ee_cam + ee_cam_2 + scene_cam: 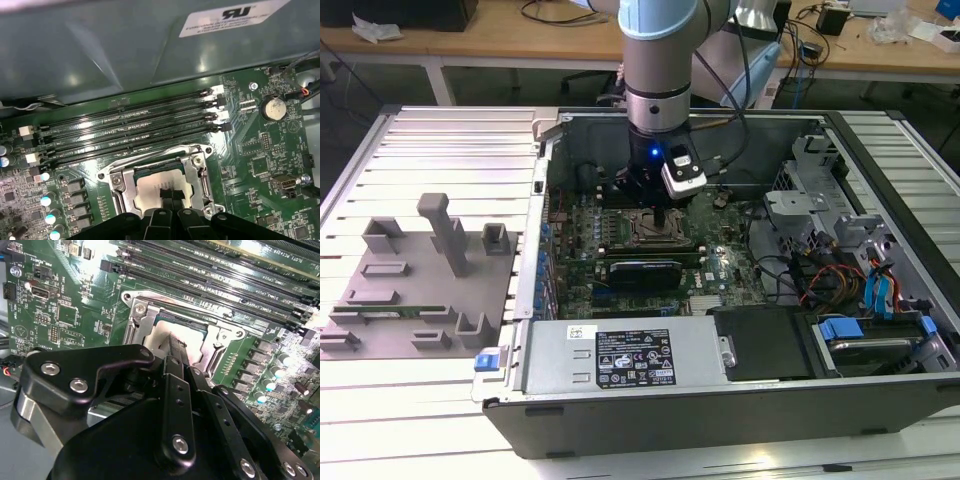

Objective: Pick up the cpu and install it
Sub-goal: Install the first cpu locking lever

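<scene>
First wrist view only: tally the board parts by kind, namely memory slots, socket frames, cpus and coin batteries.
long black memory slots: 4
square metal socket frame: 1
flat silver-white square cpu: 1
round silver coin battery: 1
Total: 7

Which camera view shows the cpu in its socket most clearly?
The first wrist view: the cpu lies silver and flat inside the socket frame, with the gripper just over it. In the second wrist view the gripper covers much of it. In the exterior view it is small and partly behind the gripper.
</scene>
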Motion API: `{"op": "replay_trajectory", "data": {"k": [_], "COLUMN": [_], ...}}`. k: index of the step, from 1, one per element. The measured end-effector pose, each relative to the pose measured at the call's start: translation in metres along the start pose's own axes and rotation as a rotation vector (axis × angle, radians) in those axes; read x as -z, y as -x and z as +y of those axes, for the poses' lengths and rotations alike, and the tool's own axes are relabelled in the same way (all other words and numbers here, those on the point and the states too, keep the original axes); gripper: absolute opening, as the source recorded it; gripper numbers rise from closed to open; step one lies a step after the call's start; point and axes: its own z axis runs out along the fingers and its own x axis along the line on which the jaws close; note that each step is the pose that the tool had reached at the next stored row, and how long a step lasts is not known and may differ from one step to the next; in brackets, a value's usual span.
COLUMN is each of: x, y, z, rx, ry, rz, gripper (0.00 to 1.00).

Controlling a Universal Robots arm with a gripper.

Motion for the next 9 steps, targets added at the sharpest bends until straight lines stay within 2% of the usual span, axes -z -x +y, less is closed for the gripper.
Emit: {"op": "replay_trajectory", "data": {"k": [2, 4, 6, 8, 9], "x": [0.0012, 0.0053, 0.0160, 0.0225, 0.0230], "y": [0.0002, 0.0006, 0.0017, 0.0024, 0.0025], "z": [0.0000, -0.0001, -0.0005, -0.0007, -0.0006], "rx": [0.001, 0.001, 0.001, 0.001, 0.001], "ry": [0.0000, 0.0000, -0.0001, -0.0003, 0.0000], "rz": [0.0000, -0.0001, -0.0001, 0.0000, -0.0001], "gripper": [0.11, 0.11, 0.11, 0.11, 0.11]}}
